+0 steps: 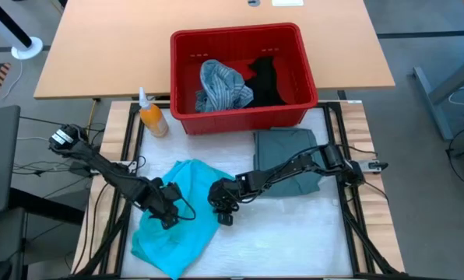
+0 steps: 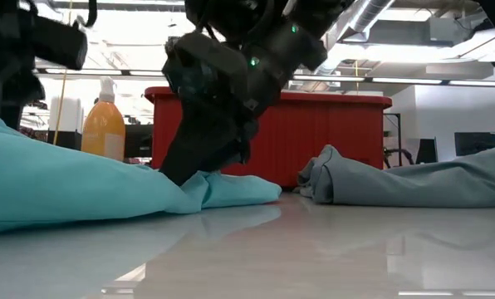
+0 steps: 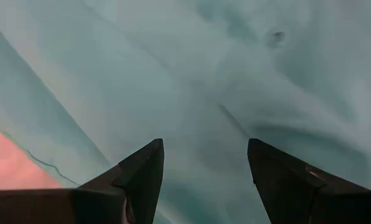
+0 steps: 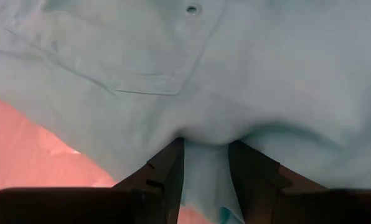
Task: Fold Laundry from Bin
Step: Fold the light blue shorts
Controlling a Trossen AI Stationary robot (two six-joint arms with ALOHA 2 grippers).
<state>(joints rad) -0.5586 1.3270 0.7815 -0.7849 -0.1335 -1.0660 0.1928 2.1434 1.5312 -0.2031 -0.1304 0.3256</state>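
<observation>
Right gripper (image 4: 205,177) — fingers part open at a fold of the turquoise garment (image 1: 174,218), cloth not yet pinched between the 2 fingertips at the garment's right edge. In the high view this gripper (image 1: 223,204) sits just right of the turquoise cloth, near the middle of the white table (image 1: 294,233). The low view shows it pressed down onto the cloth's edge (image 2: 222,187).

Left gripper (image 3: 204,180) — fingers spread apart, nothing between them, poised directly over the turquoise cloth. In the high view it (image 1: 167,214) lies over the garment's left half.

The turquoise garment lies crumpled on the table's front left. The grey-green garment (image 1: 288,159), folded, lies under the right arm, just before the red bin (image 1: 240,117). In the bin: the striped shirt (image 1: 220,85) and the black garment (image 1: 265,82), side by side. An orange bottle (image 1: 152,117) stands left of the bin.
</observation>
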